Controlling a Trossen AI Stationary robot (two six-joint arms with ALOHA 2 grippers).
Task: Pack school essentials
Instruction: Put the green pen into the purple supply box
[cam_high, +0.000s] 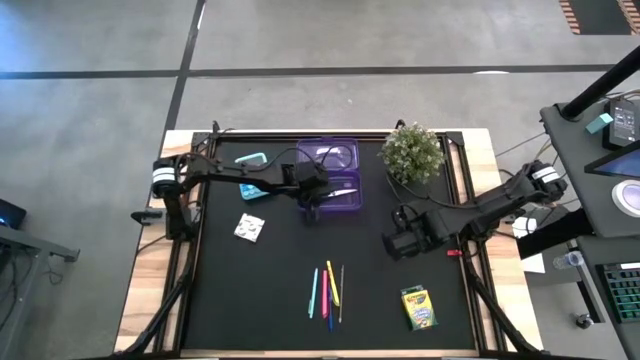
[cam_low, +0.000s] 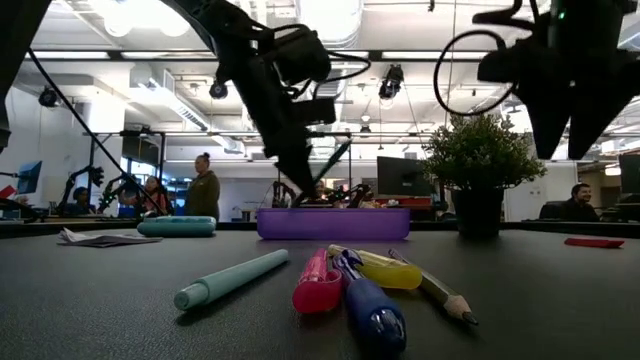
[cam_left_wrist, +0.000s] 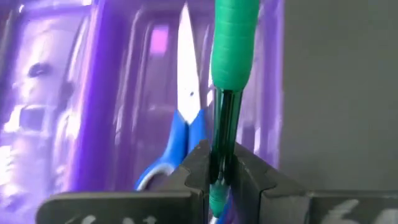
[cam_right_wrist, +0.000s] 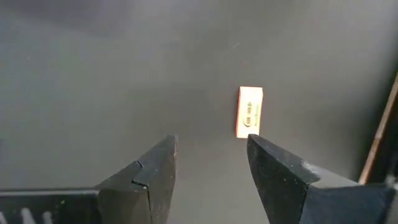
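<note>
One green pen (cam_left_wrist: 233, 56) is clamped in the left gripper (cam_high: 312, 192) over the purple tray (cam_high: 345, 152) at upper centre of the high view, seemingly above the scissors (cam_left_wrist: 186, 118); released askew, it could roll out, while the right gripper (cam_right_wrist: 208, 162) waits wide open at centre right.

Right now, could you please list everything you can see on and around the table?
Purple case: one, open, far middle of the mat.
Scissors: one, blue handles, lying in the case.
Green pen: one, gripped above the case.
Pens and pencil: about five, teal, pink, blue, yellow, plain, near middle.
Crayon box: one, yellow-green, near right.
White packet: one, patterned, left of centre.
Teal case: one, far left.
Potted plant: one, green, far right.
Eraser: one, pale with orange ends, below the right pincer.
People: several, in the room behind.
Left pincer: shut on the green pen.
Right pincer: open, empty, above the mat's right side.
</note>
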